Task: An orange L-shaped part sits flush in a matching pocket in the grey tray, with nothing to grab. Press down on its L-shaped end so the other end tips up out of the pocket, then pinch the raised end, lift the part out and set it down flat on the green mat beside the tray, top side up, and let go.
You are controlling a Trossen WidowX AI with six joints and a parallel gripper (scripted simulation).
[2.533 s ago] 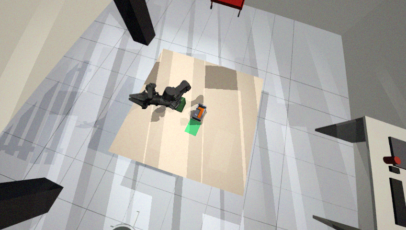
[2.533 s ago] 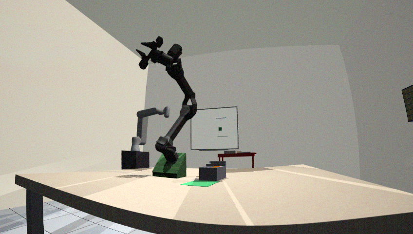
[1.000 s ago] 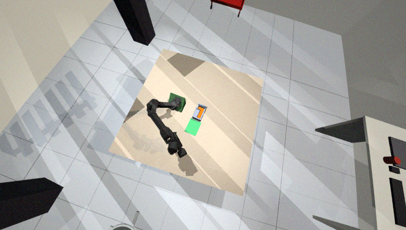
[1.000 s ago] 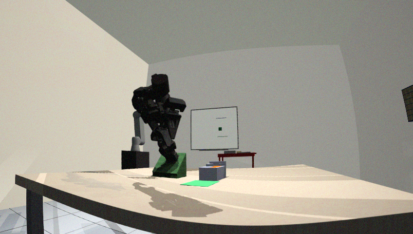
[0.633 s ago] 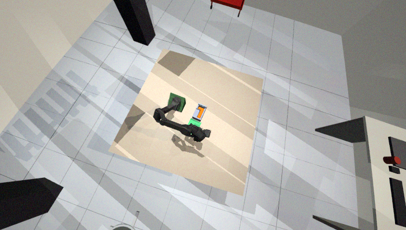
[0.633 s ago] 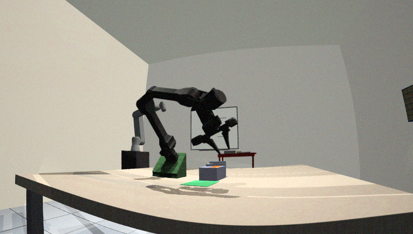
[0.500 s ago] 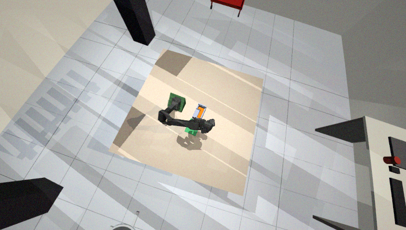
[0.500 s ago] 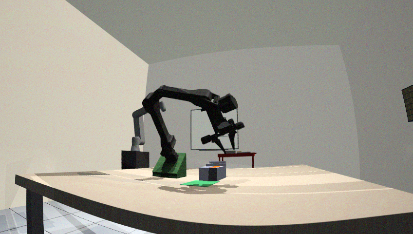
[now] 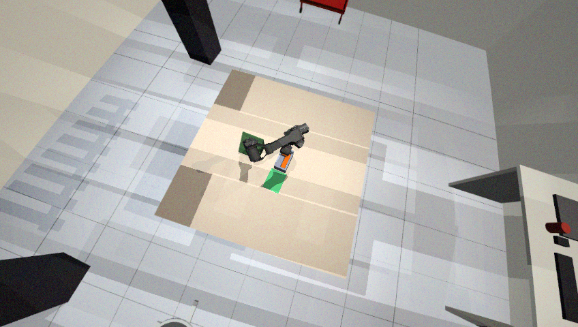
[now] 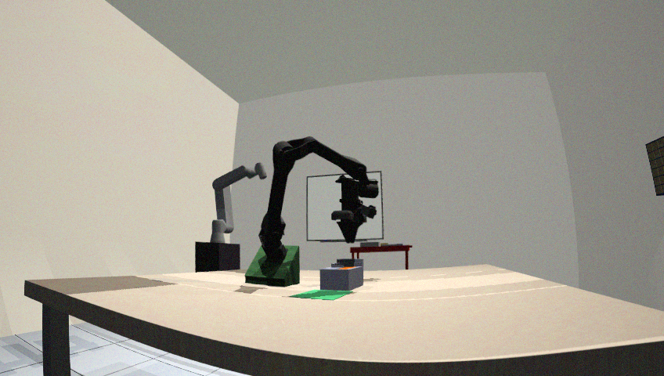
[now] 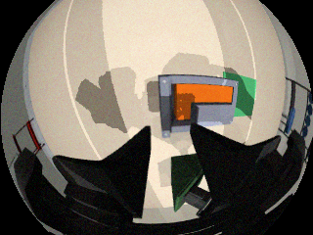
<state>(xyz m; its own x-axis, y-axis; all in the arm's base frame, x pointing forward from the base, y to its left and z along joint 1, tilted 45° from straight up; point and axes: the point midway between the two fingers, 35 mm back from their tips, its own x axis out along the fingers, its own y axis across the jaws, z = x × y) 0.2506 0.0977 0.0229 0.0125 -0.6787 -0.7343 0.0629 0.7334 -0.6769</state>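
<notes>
The orange L-shaped part [image 9: 285, 161] [image 10: 347, 268] [image 11: 210, 93] lies in the pocket of the grey tray [image 10: 340, 279] [image 11: 165, 110] and looks level. In the wrist view its L-shaped end is at the left, with a shadow over it, and its straight end points right towards the mat. The green mat [image 9: 277, 180] [image 10: 326, 295] [image 11: 246, 93] lies flat beside the tray, with nothing on it. My gripper [image 10: 351, 241] [image 11: 171, 128] points down above the tray, clear of it. Its fingers are part open with nothing between them. The arm hides a little of the tray's far end in the top view.
The dark green wedge-shaped base block [image 9: 244, 146] [image 10: 290, 265] [image 11: 183, 171] of the arm stands near the tray on the wooden table [image 9: 283, 231] [image 10: 419, 321]. A red table [image 10: 381, 249], another robot arm [image 10: 223, 204] and a whiteboard [image 10: 321, 209] stand farther back.
</notes>
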